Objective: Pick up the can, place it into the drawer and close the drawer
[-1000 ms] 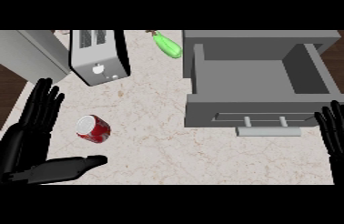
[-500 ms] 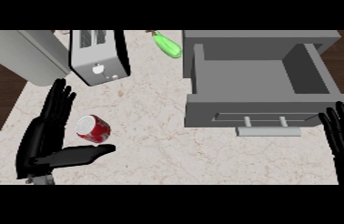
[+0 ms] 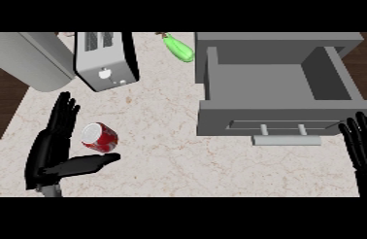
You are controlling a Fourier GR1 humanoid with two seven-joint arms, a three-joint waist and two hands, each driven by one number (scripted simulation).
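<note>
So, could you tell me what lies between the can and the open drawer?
Only bare countertop separates the can from the drawer, as the head view shows.

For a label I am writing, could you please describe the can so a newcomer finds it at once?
Start at the silver toaster at the back left of the pale marbled counter. In front of it, a small red can with a silvery top sits beside the open black left hand. It is the only red thing; the other small item is green.
</note>
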